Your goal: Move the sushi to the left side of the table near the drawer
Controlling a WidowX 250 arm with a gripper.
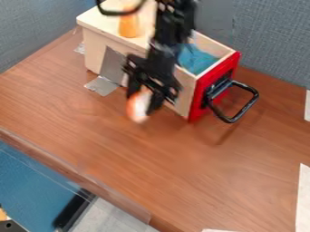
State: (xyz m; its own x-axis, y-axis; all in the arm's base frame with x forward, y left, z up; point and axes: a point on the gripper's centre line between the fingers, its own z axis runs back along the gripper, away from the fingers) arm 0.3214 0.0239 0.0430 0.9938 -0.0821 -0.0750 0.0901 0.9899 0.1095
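Table (181, 174) foremost; sushi (140, 107) between fingers (156, 100), near the open drawer (198, 105)

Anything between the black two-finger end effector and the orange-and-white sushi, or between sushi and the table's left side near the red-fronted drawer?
Nothing visible between end effector and sushi; it's between the fingers. Toward the left side of the brown wooden table, just silver tape, part upright against and part flat beside the pale wooden cabinet.

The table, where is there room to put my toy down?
Bare wood on the table stretches from below the sushi to the front edge. Another patch lies between the black handle and the white strips at the right. It's crowded by the box, near the gripper and silver tape.
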